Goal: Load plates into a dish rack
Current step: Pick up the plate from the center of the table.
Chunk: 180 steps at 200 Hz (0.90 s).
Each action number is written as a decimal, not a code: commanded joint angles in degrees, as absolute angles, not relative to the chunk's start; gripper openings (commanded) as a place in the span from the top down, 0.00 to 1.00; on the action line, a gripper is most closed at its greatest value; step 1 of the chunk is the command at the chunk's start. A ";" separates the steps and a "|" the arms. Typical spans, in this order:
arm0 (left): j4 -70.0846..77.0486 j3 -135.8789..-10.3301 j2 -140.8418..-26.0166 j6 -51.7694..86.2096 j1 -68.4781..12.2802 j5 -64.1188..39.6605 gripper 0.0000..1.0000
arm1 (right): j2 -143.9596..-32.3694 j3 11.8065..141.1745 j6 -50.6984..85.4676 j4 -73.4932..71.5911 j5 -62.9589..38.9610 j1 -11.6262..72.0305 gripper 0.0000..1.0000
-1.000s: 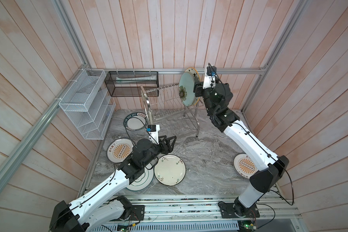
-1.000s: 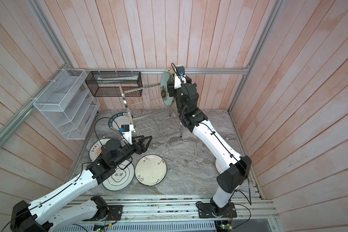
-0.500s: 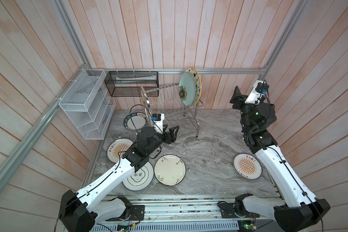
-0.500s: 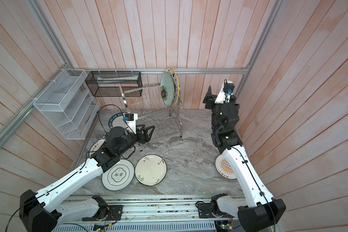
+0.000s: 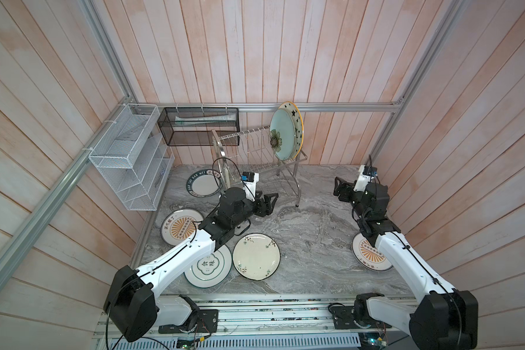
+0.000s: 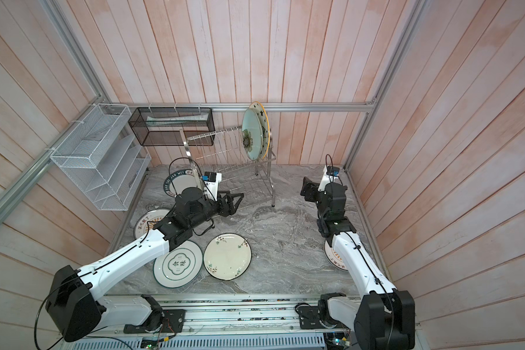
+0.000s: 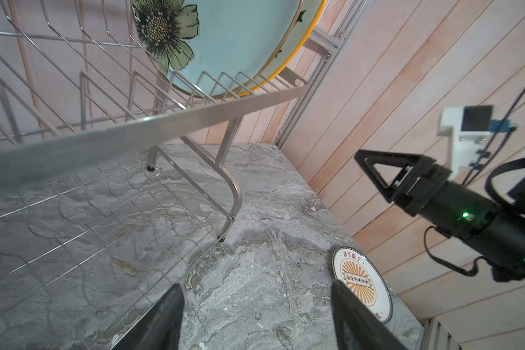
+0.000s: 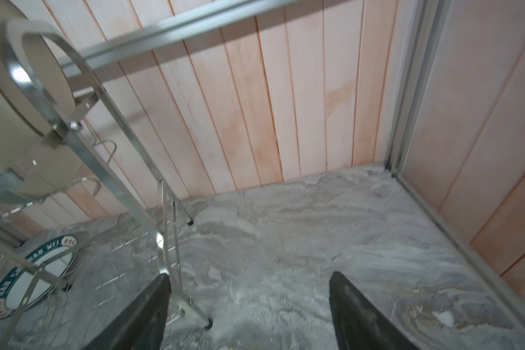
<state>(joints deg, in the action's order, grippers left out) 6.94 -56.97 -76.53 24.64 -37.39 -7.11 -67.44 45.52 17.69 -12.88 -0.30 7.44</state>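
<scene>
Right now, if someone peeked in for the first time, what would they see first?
Probably the pale blue flower plate, standing on edge in the top tier of the shiny dish rack by the back wall, with a star plate right behind it. Five more plates lie flat on the grey marble table, four near the left arm, one by the right. The left claw and right claw hang open and empty.

The middle of the marble tabletop is bare and open. At the back stands the dish rack; its upper slots are free beside the pale blue plate. Flat plates crowd the front left side.
</scene>
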 commanded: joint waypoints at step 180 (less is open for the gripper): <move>-14.14 -28.82 -60.04 43.97 -27.97 -20.48 0.24 | -82.06 28.97 41.18 -21.18 -38.49 23.89 0.17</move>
<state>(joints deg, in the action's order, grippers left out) -10.98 -30.20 -60.58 43.42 -29.21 -16.58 -80.64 29.95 37.28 -17.61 -34.26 21.21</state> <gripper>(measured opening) 0.764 0.825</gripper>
